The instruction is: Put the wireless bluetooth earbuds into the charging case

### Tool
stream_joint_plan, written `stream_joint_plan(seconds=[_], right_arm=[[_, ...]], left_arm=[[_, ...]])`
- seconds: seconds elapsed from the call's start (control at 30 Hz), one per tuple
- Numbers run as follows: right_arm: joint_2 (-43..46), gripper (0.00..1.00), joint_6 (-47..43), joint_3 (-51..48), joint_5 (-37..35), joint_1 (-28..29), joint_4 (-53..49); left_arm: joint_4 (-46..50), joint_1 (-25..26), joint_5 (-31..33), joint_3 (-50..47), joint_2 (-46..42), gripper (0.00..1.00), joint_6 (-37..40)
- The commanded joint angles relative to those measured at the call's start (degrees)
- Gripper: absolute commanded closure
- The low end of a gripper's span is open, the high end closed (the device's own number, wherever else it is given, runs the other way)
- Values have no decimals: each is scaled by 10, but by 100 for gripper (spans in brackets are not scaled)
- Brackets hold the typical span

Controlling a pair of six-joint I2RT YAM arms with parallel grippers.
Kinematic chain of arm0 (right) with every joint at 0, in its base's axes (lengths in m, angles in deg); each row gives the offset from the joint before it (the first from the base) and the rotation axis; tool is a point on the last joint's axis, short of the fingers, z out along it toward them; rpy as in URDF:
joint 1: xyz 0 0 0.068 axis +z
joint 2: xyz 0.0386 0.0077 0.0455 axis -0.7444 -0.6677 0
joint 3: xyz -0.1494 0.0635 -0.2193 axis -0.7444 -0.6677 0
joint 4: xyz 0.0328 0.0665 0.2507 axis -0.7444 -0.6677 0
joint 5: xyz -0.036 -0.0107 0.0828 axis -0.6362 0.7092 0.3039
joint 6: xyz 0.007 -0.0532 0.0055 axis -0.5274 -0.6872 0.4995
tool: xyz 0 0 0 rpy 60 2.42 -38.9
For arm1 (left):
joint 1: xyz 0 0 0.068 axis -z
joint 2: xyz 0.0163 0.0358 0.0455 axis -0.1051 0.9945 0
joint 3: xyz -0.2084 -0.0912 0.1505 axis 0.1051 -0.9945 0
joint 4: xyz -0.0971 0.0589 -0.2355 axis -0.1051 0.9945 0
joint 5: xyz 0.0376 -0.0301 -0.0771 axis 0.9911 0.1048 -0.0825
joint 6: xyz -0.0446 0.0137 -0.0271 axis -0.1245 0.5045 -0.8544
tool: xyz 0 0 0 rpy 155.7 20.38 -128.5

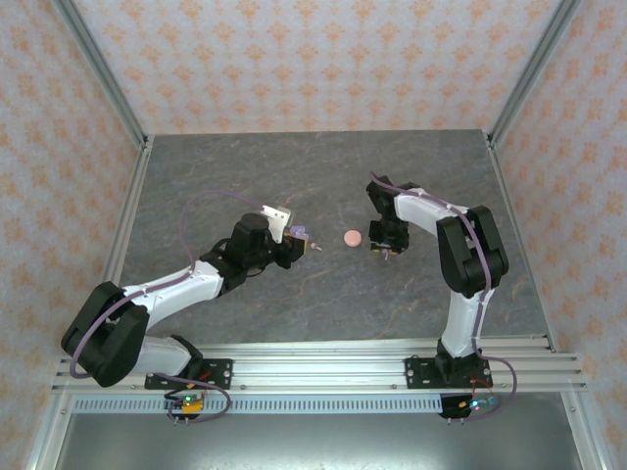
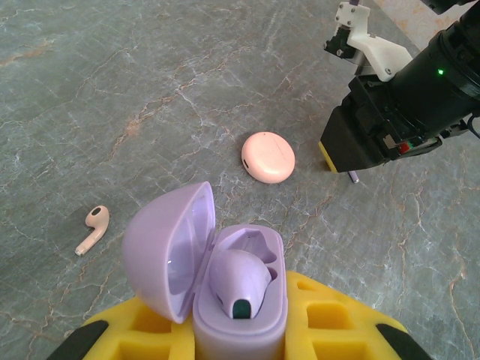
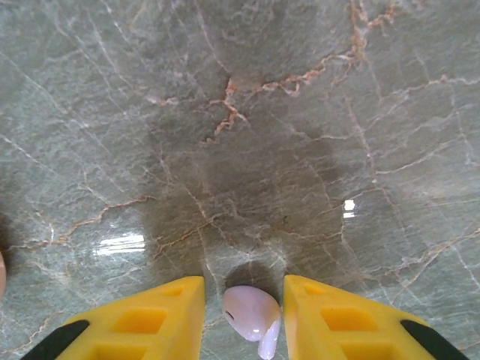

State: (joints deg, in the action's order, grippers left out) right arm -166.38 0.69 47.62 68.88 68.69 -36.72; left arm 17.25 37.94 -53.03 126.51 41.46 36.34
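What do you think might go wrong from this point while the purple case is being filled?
The lilac earbud sits off-centre between the fingers of the right gripper, so it may twist or slip. The open purple case in the left gripper already holds a seated earbud; a skewed insertion could dislodge it.

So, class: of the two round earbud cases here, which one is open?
The lilac case, its lid swung up and a lilac earbud seated inside. The pink case lies shut on the table.
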Motion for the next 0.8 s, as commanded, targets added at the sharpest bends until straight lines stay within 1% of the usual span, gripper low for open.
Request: stream_joint_plan(seconds=[0.0,0.23,0.7,0.77], right_arm=[[-8,67,6,7,-11,0,-21],[-13,74,6,-1,-5,0,-16],[-17,74,-18,-19,24,-1,9],[-17,75,-25,-22,22,0,10]], left_arm=[[-5,4,2,10,-12,100,12],[-7,5,-1,10,-10,100,10],[-6,4,-1,9,-10,100,11],[-5,4,0,9,-9,100,11]])
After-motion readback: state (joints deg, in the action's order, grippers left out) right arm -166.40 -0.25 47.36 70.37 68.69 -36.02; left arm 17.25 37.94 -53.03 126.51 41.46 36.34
